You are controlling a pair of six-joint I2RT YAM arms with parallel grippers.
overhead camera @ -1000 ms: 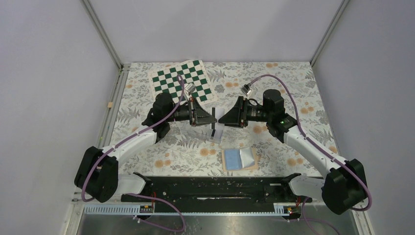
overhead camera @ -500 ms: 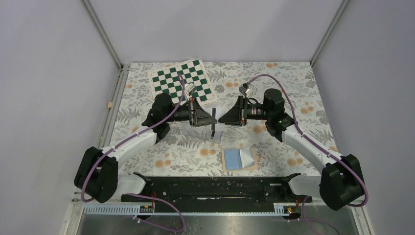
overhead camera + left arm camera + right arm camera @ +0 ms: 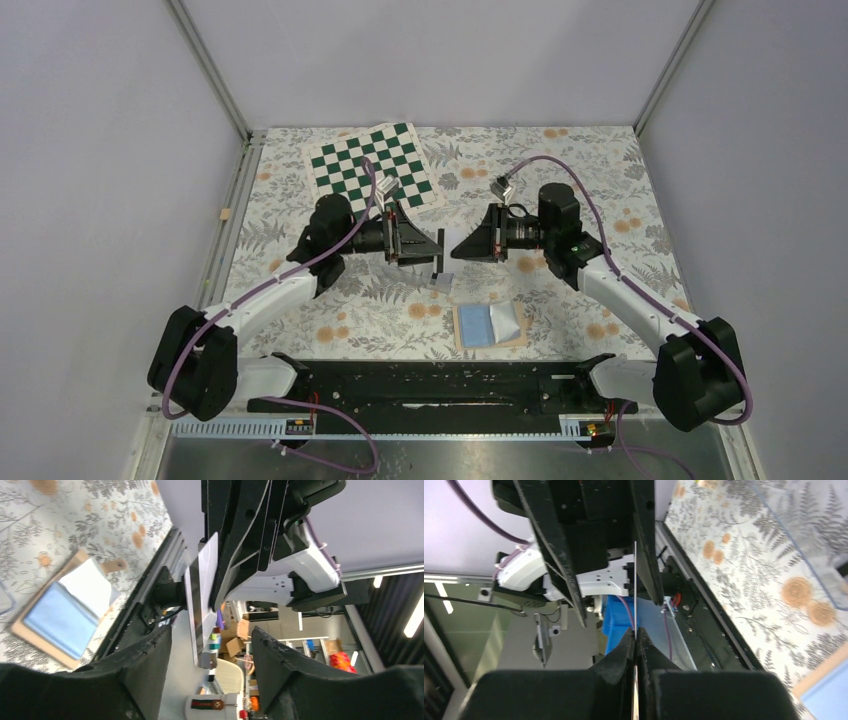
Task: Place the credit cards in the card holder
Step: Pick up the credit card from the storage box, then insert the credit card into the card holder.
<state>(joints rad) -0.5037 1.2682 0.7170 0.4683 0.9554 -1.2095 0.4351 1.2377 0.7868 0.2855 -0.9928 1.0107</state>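
Observation:
A thin pale card (image 3: 208,567) stands on edge in mid-air between the two arms. My right gripper (image 3: 635,632) is shut on it, and the card (image 3: 635,585) shows there as a thin line. In the top view the card (image 3: 454,239) sits at the right gripper (image 3: 459,243). My left gripper (image 3: 212,635) is open just short of the card, its fingers clear of it; from above the left gripper (image 3: 436,241) faces the right one. The card holder (image 3: 489,326) lies open on the table, tan with a blue inside, and its pale plastic sleeve is turned up.
A clear plastic box (image 3: 441,276) sits on the floral cloth below the grippers. A green checkered board (image 3: 375,166) lies at the back left. A small wooden block (image 3: 227,213) rests by the left rail. The black base rail (image 3: 440,385) runs along the near edge.
The right gripper has closed on the card. The left gripper has opened, let go of it and drawn back slightly to the left.

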